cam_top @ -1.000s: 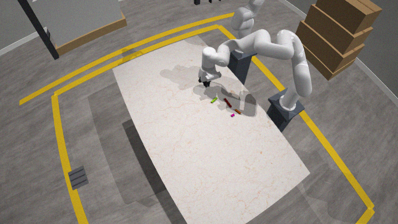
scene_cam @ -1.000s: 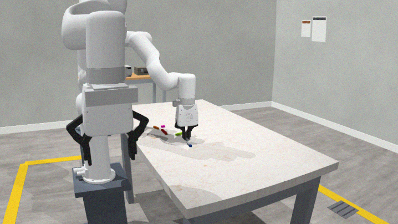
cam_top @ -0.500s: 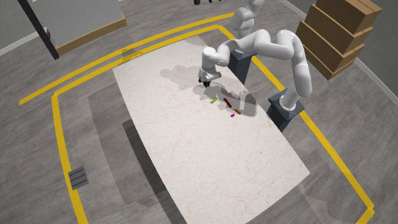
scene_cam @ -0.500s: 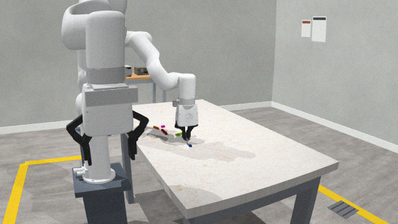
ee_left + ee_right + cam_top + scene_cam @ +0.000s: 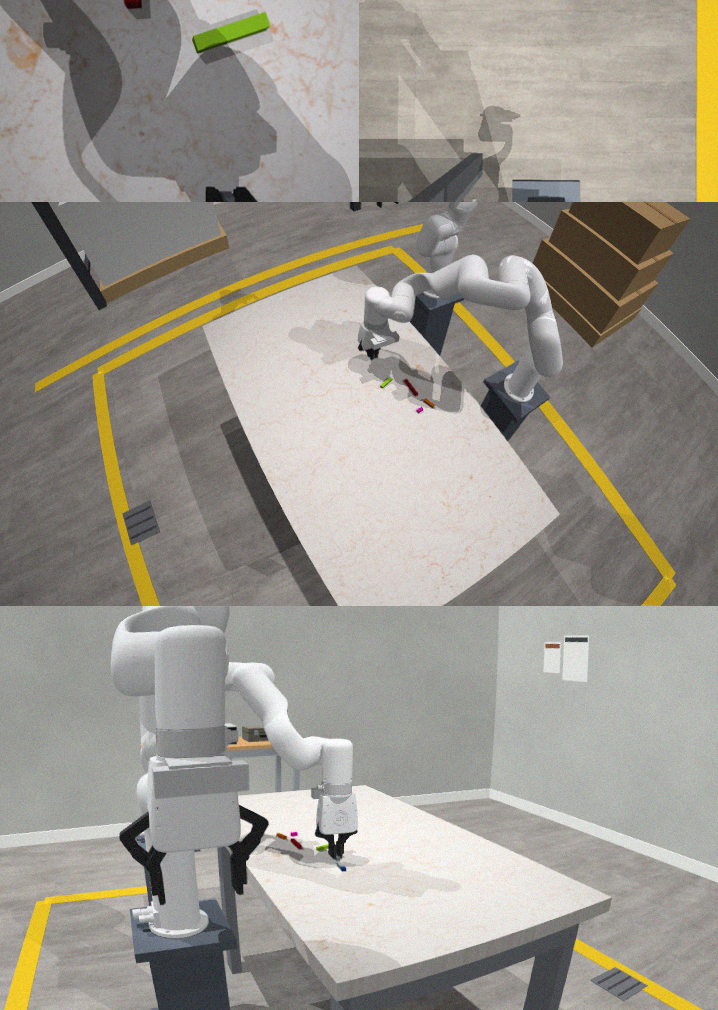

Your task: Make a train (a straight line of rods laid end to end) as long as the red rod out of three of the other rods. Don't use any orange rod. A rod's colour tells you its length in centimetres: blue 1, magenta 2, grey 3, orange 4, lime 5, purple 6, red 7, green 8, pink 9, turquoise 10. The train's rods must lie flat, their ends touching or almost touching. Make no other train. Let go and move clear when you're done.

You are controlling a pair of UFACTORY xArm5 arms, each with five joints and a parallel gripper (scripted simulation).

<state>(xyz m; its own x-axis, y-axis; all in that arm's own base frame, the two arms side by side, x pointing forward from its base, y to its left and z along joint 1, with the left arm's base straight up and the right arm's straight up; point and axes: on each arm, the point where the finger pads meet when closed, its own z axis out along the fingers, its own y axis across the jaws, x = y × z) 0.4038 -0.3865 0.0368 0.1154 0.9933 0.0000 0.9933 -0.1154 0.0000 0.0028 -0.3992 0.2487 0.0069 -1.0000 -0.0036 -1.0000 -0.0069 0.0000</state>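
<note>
My left gripper [image 5: 372,355] [image 5: 337,856] [image 5: 227,193] is low over the table, shut on a grey rod [image 5: 227,197], of which little shows between the fingertips. Just by it in the exterior view, a small blue rod [image 5: 343,868] lies flat, with a grey piece [image 5: 339,863] at its end; whether ends touch is unclear. The top view hides these behind the gripper. The red rod [image 5: 410,387] [image 5: 296,843] [image 5: 133,4] and lime rod [image 5: 386,382] [image 5: 322,847] [image 5: 231,32] lie flat, apart. My right gripper [image 5: 199,897] is open and empty, off the table.
An orange rod [image 5: 428,402] [image 5: 281,835] lies near one end of the red rod, with a magenta rod [image 5: 419,409] [image 5: 294,834] beside it. The right arm [image 5: 437,242] [image 5: 189,696] stands beside the table's edge. Arm shadows fall around the rods.
</note>
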